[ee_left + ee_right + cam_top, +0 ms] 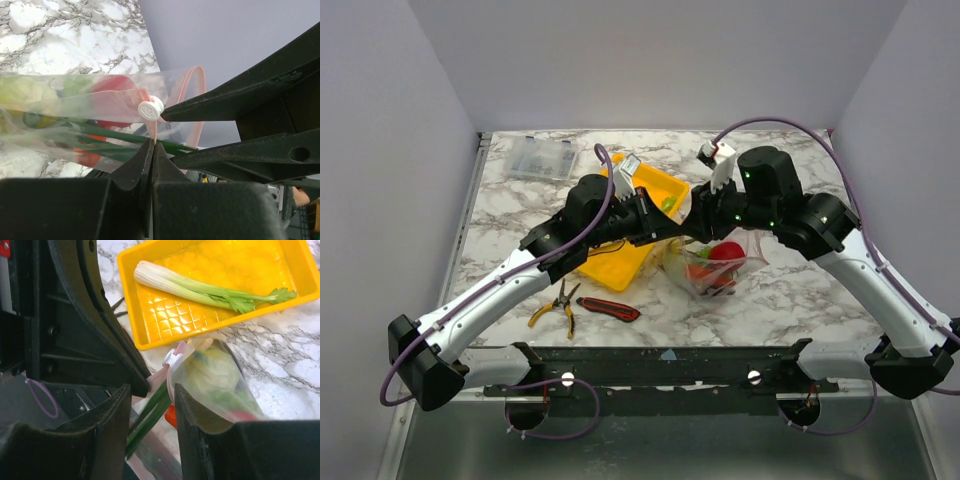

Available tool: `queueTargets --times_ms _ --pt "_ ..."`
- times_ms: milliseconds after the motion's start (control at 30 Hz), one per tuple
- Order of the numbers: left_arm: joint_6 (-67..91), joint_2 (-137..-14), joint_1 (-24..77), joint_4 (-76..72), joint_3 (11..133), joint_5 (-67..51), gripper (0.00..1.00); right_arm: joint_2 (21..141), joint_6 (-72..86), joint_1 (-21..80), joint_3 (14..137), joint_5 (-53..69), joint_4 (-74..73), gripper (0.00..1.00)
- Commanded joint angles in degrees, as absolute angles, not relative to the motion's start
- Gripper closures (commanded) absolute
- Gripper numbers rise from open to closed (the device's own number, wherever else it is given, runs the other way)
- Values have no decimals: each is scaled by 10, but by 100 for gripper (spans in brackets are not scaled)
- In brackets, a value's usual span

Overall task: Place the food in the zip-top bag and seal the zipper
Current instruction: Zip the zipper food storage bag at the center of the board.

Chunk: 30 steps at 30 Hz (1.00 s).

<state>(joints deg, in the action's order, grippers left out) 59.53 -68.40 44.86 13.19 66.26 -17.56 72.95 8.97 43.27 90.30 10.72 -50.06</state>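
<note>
- Zip-top bag [718, 268] sits on the bench [800, 290] between the two arms, just beside the yellow tray [150, 335], with red and green food inside.
- Left hand [151, 144] is pinched tight on the zipper [153, 131] just below its white slider [150, 109], likely anchoring the strip to hold it taut.
- Right hand [152, 390] stands part-open, jaws astride that same edge at the slider, apparently to draw it along.
- Celery [200, 287] lies in the tray, so sealing now would leave it out.
</note>
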Motion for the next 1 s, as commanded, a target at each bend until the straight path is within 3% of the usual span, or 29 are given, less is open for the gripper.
queueTargets --times_ms 0,167,300,567,967 --pt "601 -669 447 78 674 -180 100 699 85 433 861 123 -500 61" --pt "602 -667 447 76 671 -178 100 690 85 433 837 115 -499 63" --pt "606 -667 447 71 668 -179 100 692 93 433 866 109 -512 47" --pt "615 -657 447 57 666 -176 100 680 139 433 951 115 -558 37" --pt "625 -653 447 48 657 -178 100 675 148 433 903 123 -533 38"
